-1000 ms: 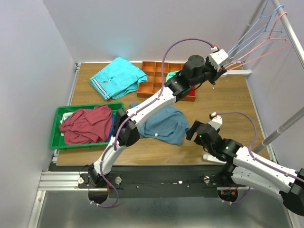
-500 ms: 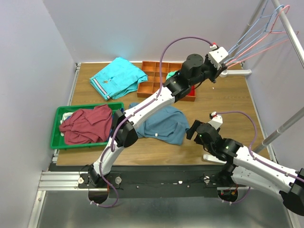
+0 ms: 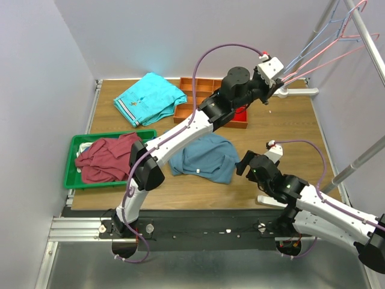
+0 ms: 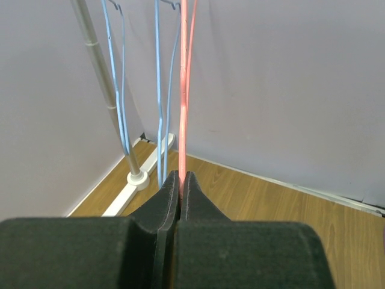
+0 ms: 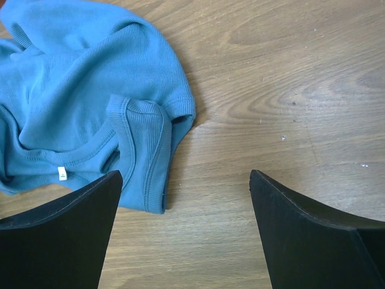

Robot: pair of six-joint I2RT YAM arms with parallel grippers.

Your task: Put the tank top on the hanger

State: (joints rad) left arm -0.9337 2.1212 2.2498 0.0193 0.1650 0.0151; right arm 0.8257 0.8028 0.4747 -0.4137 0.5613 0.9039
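Observation:
The steel-blue tank top [image 3: 204, 158] lies crumpled flat on the wooden table, its ribbed armhole edge toward my right gripper [image 5: 72, 102]. My right gripper [image 3: 245, 164] hovers open just right of it, with a corner of the tank top and bare wood between its fingers [image 5: 183, 180]. The pink wire hanger [image 3: 313, 60] hangs from the rack rail at the back right. My left gripper [image 3: 278, 83] is raised there and shut on the hanger's lower wire; in the left wrist view the pink wire [image 4: 183, 90] runs straight up out of the closed pads [image 4: 181, 176].
Light blue wire hangers [image 4: 159, 90] hang right beside the pink one, next to the rack's metal pole [image 4: 102, 78] and white foot [image 4: 137, 178]. A green bin [image 3: 67, 174] holds a maroon shirt [image 3: 108, 158]. A turquoise shirt [image 3: 149, 97] and an orange divided tray [image 3: 192, 90] lie at the back.
My left arm has swung left and up with the pink hanger still pinched, tilting the hanger higher on the rail. The right arm and tank top have not moved.

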